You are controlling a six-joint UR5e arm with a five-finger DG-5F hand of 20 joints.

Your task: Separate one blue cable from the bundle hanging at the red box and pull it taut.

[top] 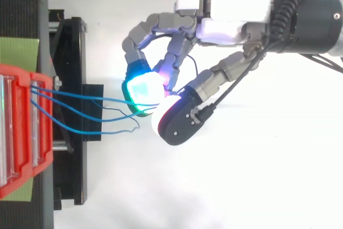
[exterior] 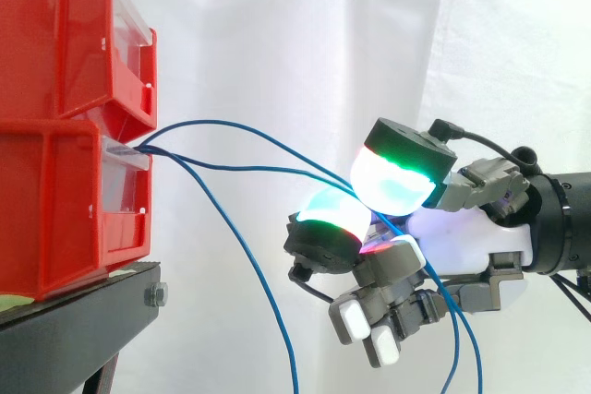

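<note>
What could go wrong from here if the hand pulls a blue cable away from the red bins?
1. Two blue cables seem to run between the hand's glowing pads, so a pull may tighten both, not one.
2. The thin cables could slip from between the rounded pads.
3. They come out at the red bins; a hard pull might shift a bin on the black stand.

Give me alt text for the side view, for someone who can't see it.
A robot hand from the right pinches two blue cables between glowing pads. The cables run left to stacked red bins on a black stand; a third cable hangs below.
</note>
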